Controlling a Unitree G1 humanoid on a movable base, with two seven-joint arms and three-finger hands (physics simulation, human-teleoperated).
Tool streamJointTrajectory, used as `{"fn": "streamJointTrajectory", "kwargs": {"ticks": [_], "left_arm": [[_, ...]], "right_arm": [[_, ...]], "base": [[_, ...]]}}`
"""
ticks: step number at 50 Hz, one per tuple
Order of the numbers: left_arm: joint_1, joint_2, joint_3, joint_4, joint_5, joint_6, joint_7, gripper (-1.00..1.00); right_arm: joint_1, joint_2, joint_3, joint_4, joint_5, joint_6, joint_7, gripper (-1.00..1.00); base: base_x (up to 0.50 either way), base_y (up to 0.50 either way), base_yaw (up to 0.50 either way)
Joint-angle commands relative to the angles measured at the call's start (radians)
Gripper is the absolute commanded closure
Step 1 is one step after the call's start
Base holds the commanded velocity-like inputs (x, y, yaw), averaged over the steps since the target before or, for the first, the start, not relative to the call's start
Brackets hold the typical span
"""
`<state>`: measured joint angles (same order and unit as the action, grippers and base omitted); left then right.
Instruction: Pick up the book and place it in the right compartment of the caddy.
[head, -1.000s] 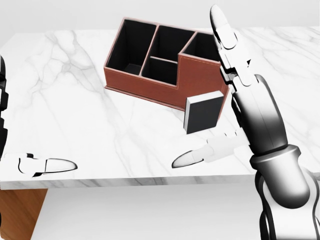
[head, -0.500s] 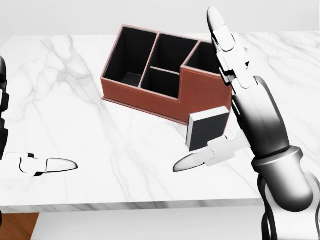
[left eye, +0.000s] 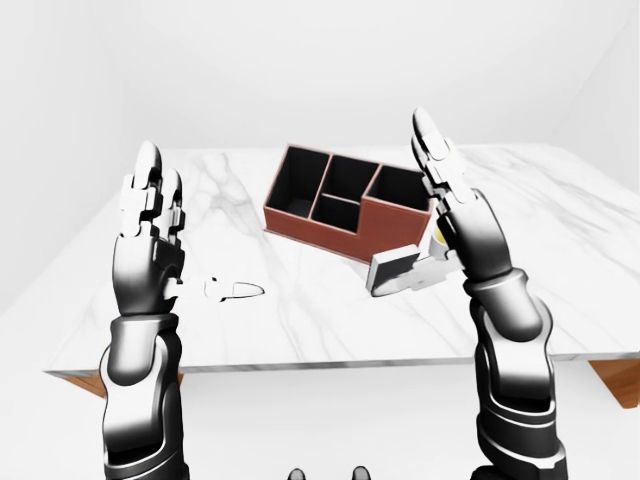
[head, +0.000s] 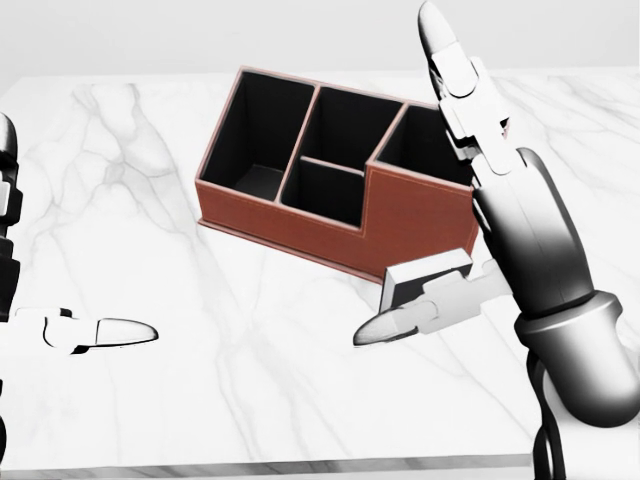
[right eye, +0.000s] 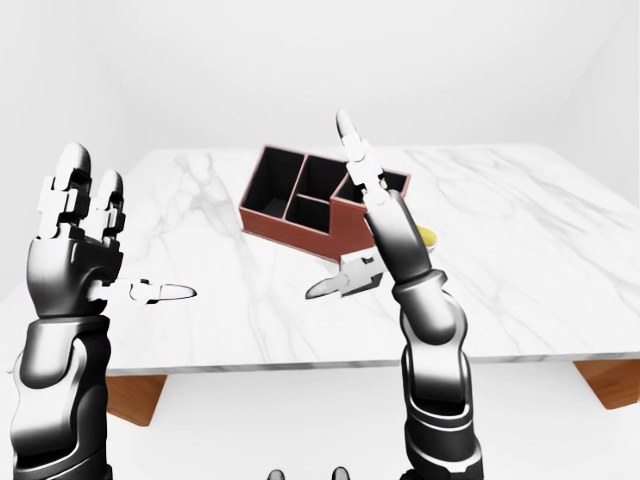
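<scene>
The book (head: 428, 274), dark grey with a white edge, stands just under the caddy's right wall in the head view, beyond my right hand and partly hidden by its thumb (head: 400, 320). My right hand (head: 495, 195) is open, its fingers pointing straight up beside the caddy's right compartment (head: 425, 150). The brown-red caddy (head: 330, 232) has black compartments and stands on the white marble table (head: 200, 400). My left hand (left eye: 150, 225) is raised on the left, open and holding nothing.
A small yellow thing (left eye: 438, 237) shows behind my right hand, to the caddy's right. The table's near edge (left eye: 320, 362) runs across the bottom of the left-eye view. Brown wood (left eye: 615, 380) shows under the table's corners.
The camera has moved closer: the caddy looks larger and lower in the picture. The book still stands by the caddy's wall and looks lower only because the view has moved.
</scene>
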<state>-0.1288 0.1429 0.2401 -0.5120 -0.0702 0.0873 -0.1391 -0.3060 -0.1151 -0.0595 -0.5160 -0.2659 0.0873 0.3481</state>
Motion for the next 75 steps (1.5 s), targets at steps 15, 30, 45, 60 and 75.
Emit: {"fn": "streamJointTrajectory", "kwargs": {"ticks": [15, 30, 45, 60, 75], "left_arm": [[-0.001, 0.001, 0.000, 0.008, 0.009, 0.000, -0.001, -1.00], [0.001, 0.000, -0.001, 0.007, 0.015, 0.000, -0.003, -1.00], [0.003, -0.001, -0.002, 0.009, 0.018, 0.000, -0.006, -1.00], [0.002, 0.000, 0.000, 0.011, 0.018, 0.000, -0.007, -1.00], [0.003, -0.001, -0.001, 0.007, 0.011, 0.000, -0.007, -1.00]], "right_arm": [[0.006, -0.008, -0.007, -0.027, -0.006, 0.000, 0.018, -1.00], [0.018, -0.010, -0.013, -0.026, -0.008, 0.000, 0.018, -1.00], [0.016, -0.012, -0.015, -0.020, -0.007, 0.000, 0.026, -1.00], [0.025, -0.014, -0.017, -0.032, -0.012, 0.000, 0.024, -1.00], [0.109, -0.019, 0.013, -0.044, -0.302, -0.175, 0.035, -1.00]], "base": [[0.22, 0.00, 0.00], [0.22, 0.00, 0.00], [0.22, 0.00, 0.00], [0.20, 0.00, 0.00], [0.00, 0.00, 0.00]]}}
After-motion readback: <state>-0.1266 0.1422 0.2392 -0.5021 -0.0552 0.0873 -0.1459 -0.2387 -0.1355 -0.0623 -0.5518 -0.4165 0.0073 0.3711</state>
